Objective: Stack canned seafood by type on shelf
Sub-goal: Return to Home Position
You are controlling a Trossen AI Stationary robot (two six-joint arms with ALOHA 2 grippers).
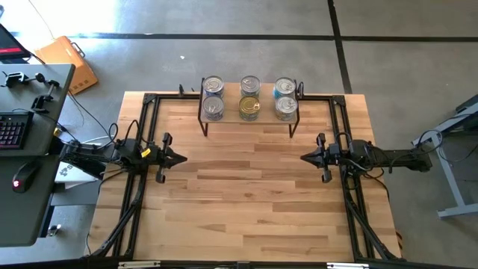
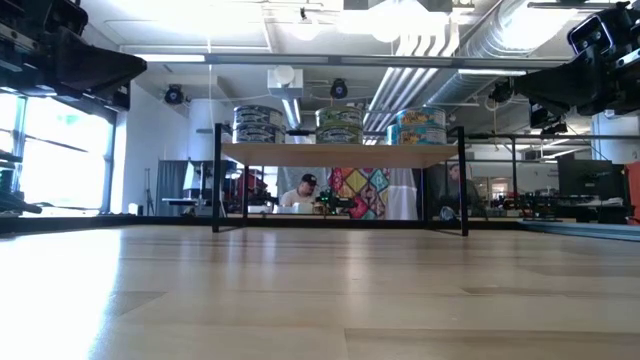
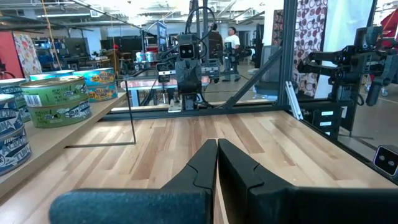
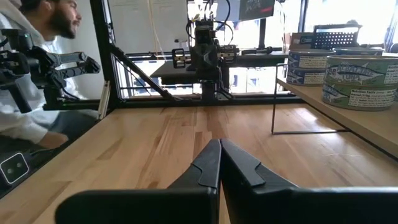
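The shelf (image 1: 249, 118), a light wood top on thin black legs, stands at the table's far middle. On it sit stacks of canned seafood: silver-lidded tins at the left (image 1: 213, 97), a silver tin and a gold-lidded one in the middle (image 1: 249, 107), teal-sided tins at the right (image 1: 285, 98). In the low view the stacks (image 2: 340, 125) show two tins high. My left gripper (image 1: 183, 158) hovers shut over the table's left side, pointing level toward the right. My right gripper (image 1: 304, 157) hovers shut at the right side, facing it. Neither is near the tins.
Black frame rails (image 1: 142, 142) run along both table sides. A desk with keyboard and mouse (image 1: 22, 149) stands left of the table. A person (image 4: 37, 74) is beside the table in the right wrist view. Bare wood (image 1: 246, 194) lies between the arms.
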